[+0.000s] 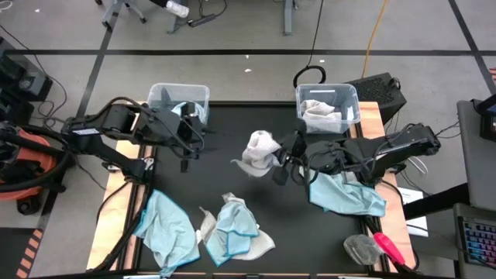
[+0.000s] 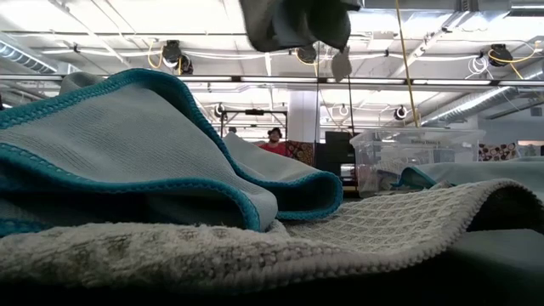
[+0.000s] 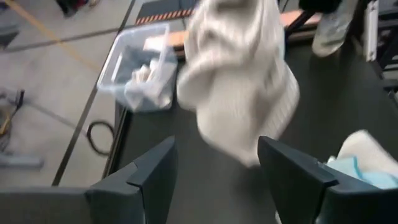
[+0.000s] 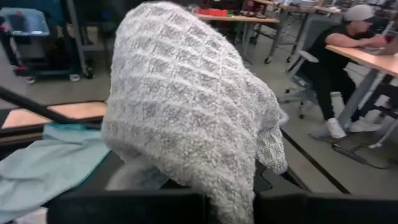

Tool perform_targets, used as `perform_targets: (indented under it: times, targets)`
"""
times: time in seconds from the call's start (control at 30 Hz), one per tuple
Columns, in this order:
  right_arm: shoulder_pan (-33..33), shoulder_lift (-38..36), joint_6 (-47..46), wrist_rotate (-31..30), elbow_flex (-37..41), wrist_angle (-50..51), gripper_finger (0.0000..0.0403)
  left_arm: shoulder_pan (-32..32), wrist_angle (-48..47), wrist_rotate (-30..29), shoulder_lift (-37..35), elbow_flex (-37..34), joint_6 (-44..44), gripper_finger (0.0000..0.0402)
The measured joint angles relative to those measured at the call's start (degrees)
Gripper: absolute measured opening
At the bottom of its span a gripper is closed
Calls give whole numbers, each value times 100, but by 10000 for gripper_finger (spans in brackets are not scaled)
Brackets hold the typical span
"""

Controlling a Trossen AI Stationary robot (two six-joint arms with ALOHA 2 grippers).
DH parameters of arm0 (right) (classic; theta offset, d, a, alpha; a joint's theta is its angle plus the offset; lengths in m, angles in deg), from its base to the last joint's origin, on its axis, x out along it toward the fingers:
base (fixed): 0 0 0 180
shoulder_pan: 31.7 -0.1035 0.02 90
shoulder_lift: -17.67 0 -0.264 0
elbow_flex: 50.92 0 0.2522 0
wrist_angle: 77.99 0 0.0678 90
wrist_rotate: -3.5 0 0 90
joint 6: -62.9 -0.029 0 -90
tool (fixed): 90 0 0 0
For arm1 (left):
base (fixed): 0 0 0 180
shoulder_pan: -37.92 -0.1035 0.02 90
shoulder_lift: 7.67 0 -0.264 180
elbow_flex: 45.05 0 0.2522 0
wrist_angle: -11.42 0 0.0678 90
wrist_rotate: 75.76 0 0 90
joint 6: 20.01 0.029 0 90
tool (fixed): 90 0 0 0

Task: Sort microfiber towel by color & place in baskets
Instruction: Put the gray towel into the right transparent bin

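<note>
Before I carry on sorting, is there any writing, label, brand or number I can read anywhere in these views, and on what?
None can be read.
Basket near the left arm: no label shows.
Basket near the right arm: no label shows.
White towel held up over the table: plain weave, no tag in sight.
Keyboard at the edge of the high view: keys too small to read.

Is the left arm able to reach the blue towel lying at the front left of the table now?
Probably yes. The left gripper is open and holds nothing, and the blue towel lies uncovered on its side.
</note>
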Motion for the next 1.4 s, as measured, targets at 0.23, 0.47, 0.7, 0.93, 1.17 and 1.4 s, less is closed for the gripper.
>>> perform_targets:
  times: [0.23,0.47,0.7,0.93,1.17,1.4]
  targets:
    - [184,-354,130,-80,0,351,17,0,-1038,-81,-124,0,-543,228]
    - [481,-646,454,-84,0,585,17,0,-1846,-81,-133,0,-1078,228]
    - [855,-983,856,-84,0,863,17,0,-2001,-108,-130,0,-1405,228]
    - [1250,-1329,1139,-65,0,1254,17,0,-1960,-127,-130,-342,-1755,228]
    - [1540,-1550,1383,-35,0,1539,17,22,-1840,-126,-128,-1080,-2500,228]
    - [1769,-1641,1945,-14,0,1693,17,120,-1273,-171,-128,-1661,-2756,228]
